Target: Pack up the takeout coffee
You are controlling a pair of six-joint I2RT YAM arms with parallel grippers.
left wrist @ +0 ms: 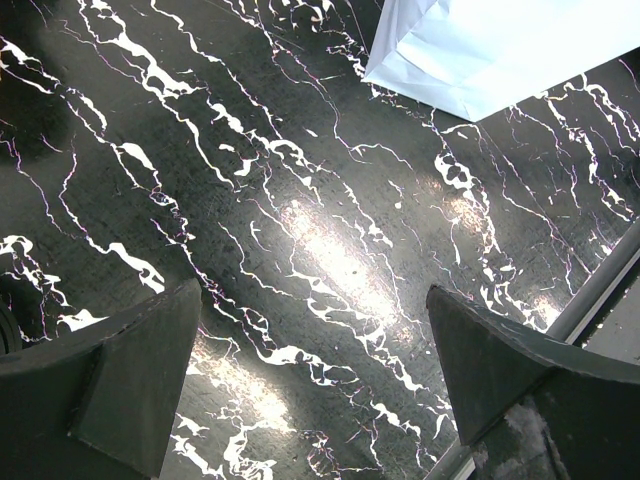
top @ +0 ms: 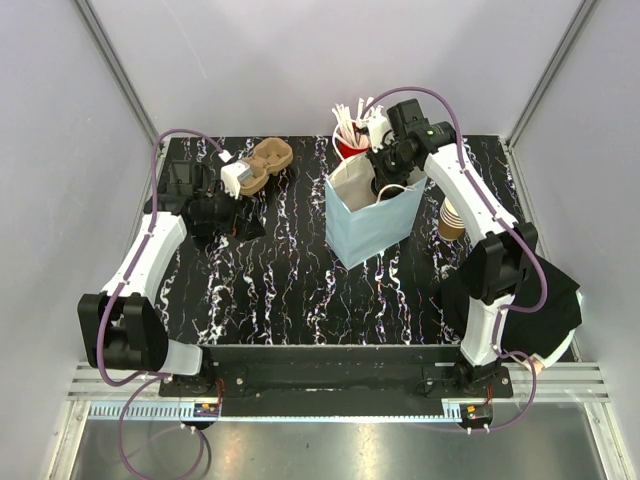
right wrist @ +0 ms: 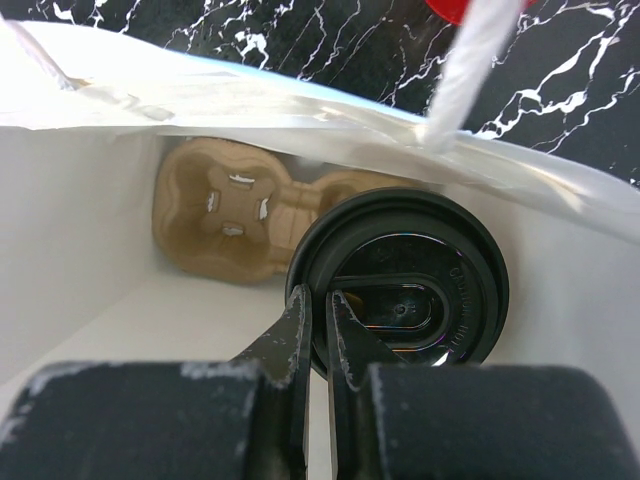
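Right wrist | takeout coffee (right wrist: 455, 300) upright, lid (right wrist: 420, 240) up | right claw (right wrist: 321, 308) pinching lid | left claw (left wrist: 312, 300) released

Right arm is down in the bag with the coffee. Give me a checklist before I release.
1. The takeout coffee is inside the paper bag: ok.
2. The black lid is on the cup: ok.
3. The right gripper pinches the lid's rim: ok, shut on it.
4. The cup sits in a pocket of the cup carrier: cannot tell, the lid hides it.
5. The bag stands upright: ok.
6. The left gripper is open and apart from the bag: ok.
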